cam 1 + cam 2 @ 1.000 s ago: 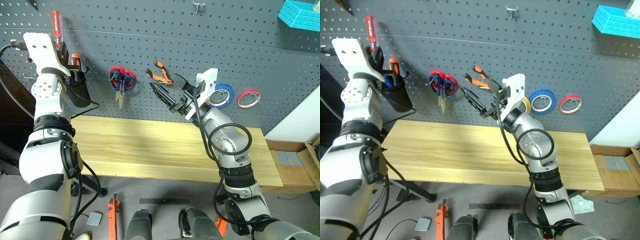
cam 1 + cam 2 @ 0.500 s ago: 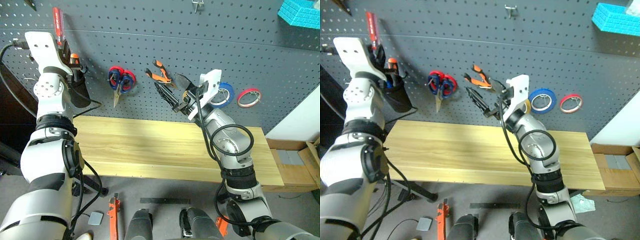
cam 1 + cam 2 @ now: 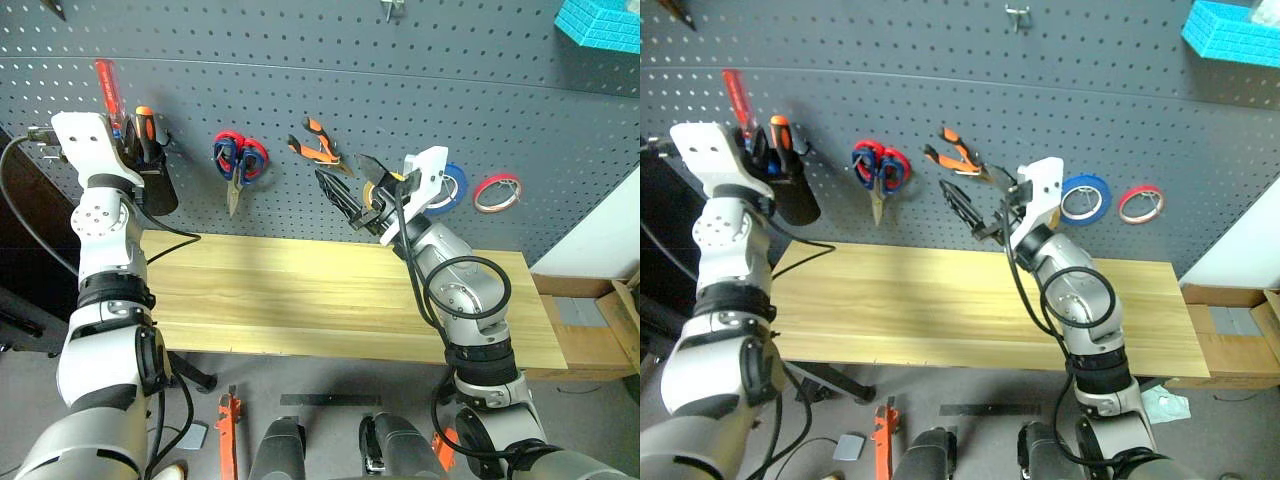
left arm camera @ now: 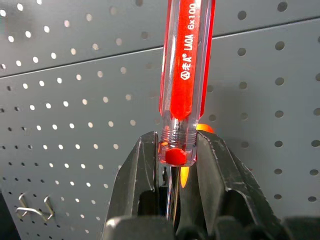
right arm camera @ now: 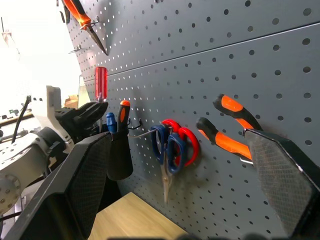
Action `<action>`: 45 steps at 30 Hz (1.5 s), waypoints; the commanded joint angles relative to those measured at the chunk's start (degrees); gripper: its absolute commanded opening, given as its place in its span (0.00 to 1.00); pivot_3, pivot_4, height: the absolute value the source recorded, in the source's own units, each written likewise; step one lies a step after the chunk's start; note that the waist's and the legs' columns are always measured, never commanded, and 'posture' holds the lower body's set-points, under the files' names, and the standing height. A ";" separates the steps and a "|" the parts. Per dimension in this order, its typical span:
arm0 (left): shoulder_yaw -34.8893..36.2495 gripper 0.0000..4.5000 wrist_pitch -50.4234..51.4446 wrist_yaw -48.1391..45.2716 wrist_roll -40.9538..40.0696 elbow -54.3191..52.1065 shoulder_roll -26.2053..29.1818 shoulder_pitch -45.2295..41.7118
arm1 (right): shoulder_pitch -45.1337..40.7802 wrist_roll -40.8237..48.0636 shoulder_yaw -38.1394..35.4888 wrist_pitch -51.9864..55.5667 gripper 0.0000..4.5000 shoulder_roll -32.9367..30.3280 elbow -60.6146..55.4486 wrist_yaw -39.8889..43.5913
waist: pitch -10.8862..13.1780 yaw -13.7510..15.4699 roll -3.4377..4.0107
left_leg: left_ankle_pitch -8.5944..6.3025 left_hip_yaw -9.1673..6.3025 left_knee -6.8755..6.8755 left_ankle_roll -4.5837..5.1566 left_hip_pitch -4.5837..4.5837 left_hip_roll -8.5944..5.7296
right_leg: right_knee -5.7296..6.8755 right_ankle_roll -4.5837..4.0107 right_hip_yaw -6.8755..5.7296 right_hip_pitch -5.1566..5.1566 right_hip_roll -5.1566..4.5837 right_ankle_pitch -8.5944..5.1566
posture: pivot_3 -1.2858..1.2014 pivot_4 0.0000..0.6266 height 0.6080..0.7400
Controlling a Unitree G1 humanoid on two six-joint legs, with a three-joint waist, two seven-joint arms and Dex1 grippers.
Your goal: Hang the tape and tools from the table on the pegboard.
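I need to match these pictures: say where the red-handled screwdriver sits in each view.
Left eye: screwdriver upper left, in the left gripper.
Right eye: upper left.
Left wrist: centre, upright.
Right wrist: left of middle.
Shared landmark: pegboard.

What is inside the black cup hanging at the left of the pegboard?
An orange-and-black screwdriver handle sticks out of the black cup; a blue tip shows beside it in the right wrist view. Anything lower is hidden by the cup's wall.
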 commanded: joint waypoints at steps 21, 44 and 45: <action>5.08 0.16 24.85 3.08 -5.43 -30.13 0.09 11.48 | -0.57 3.43 1.36 0.97 1.00 -0.31 -4.10 5.22 | 0.10 0.05 0.14 | 0.01 -0.06 -0.03 0.02 0.11 0.01 | -0.06 0.06 -0.01 0.09 0.02 -0.07 | 0.56 0.30 1.00; 1.29 0.16 17.26 -4.59 -1.95 -0.48 4.07 -3.09 | 0.11 9.03 1.28 3.02 1.00 -0.56 -7.35 7.44 | 0.11 0.10 0.13 | 0.00 -0.08 -0.04 0.02 0.03 0.01 | -0.11 0.06 -0.06 0.05 0.08 -0.07 | 0.55 0.29 1.00; 1.15 0.16 17.18 -4.67 -1.85 -0.17 4.15 -3.55 | 0.12 9.24 1.36 3.13 1.00 -0.61 -7.41 7.54 | 0.11 0.11 0.13 | 0.00 -0.09 -0.04 0.02 0.02 0.01 | -0.11 0.06 -0.07 0.05 0.08 -0.07 | 0.55 0.29 1.00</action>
